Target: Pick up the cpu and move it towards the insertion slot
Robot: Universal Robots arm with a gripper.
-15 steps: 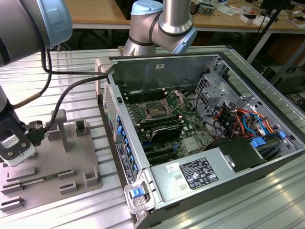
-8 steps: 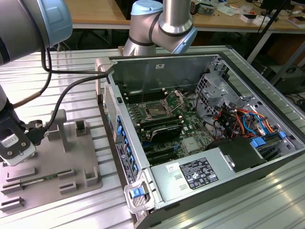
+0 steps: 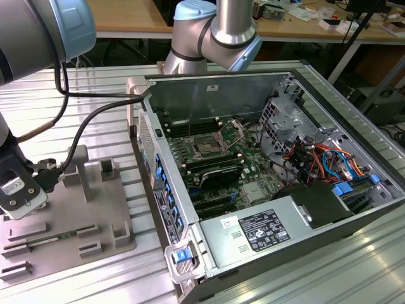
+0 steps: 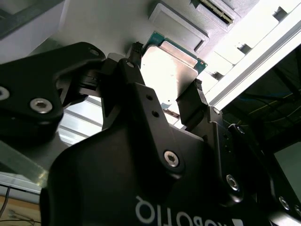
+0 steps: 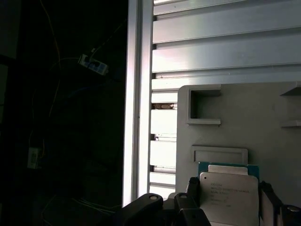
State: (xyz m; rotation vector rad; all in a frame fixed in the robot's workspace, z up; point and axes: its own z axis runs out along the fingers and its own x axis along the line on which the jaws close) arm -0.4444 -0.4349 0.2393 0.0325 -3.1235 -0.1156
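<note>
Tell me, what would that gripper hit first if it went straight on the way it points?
The silvery chip, right at the gripper's tip. Behind it is the grey tray, though the gap between them is hard to judge.

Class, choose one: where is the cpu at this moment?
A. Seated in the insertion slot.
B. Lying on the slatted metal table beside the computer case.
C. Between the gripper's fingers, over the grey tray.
C: in the first wrist view the gripper clamps the cpu by two opposite edges, with the grey tray behind it.
</note>
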